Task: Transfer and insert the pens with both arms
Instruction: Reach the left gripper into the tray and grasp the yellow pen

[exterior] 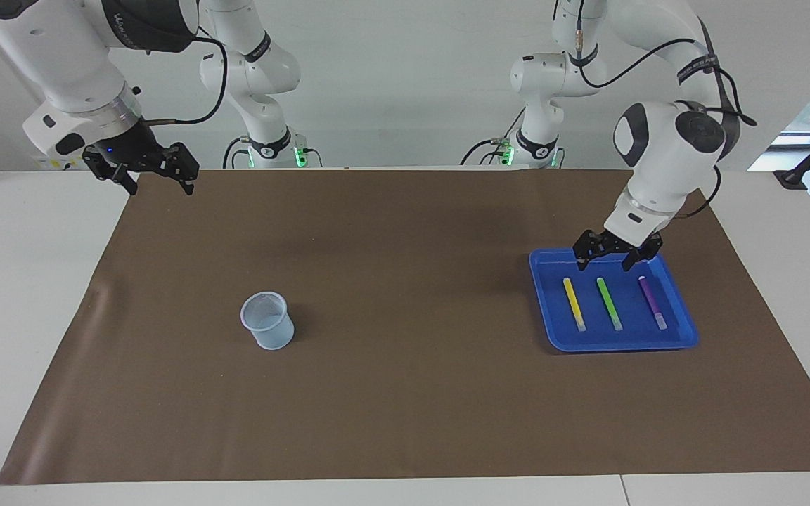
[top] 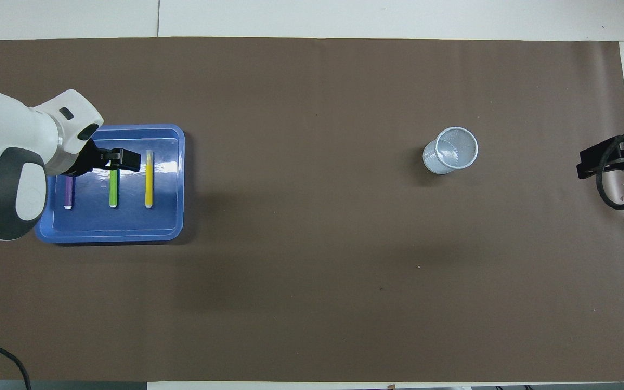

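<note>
Three pens lie side by side in a blue tray: yellow, green and purple. In the overhead view the yellow pen, green pen and purple pen show in the tray. My left gripper is open and empty, hovering well over the tray, above the pens' ends. From above, the left gripper covers the green pen's end. My right gripper is open and empty, waiting over its end of the mat.
A pale mesh cup stands upright on the brown mat toward the right arm's end; it also shows in the overhead view. The right gripper shows at that end of the mat.
</note>
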You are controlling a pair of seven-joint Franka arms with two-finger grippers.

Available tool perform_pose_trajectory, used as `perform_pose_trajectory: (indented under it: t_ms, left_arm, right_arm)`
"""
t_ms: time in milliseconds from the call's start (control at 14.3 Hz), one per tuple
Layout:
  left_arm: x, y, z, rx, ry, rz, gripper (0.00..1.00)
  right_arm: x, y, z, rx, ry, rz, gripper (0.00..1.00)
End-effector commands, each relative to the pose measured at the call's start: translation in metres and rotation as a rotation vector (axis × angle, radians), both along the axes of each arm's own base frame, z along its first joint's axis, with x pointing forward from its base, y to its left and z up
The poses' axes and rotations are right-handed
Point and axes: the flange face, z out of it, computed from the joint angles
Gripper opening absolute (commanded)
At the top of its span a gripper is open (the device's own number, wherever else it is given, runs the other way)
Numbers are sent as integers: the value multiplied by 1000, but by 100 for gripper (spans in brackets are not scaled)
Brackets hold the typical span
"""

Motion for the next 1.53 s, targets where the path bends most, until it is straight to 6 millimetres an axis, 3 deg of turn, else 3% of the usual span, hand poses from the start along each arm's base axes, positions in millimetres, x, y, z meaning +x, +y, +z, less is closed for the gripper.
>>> perform_pose_trajectory:
  t_ms: [0,418,767,906,976,1115,1185,1464]
  left_arm:
    - [9,-2,-36,6,-26,15,99]
    - [16,6,-98,4,-46,27,94]
    - [13,7,-118,7,-25,27,85]
    - [9,7,-121,9,-15,25,71]
    - [9,7,-120,9,-14,27,57]
    - [8,7,-120,10,-5,24,14]
    - [7,7,-121,10,-3,24,0]
    - [8,1,-108,10,-1,21,0]
  right_arm:
    - [-6,-1,1,3,0,22,100]
    - [-6,-1,1,3,0,22,100]
    - [-6,-1,1,3,0,22,100]
    - [-6,-1,1,3,0,22,100]
    - [-6,-1,1,3,0,22,100]
    - [-6,-1,1,3,0,22,100]
    - [-6,-1,1,3,0,22,100]
    - [-4,10,2,8,-15,42,100]
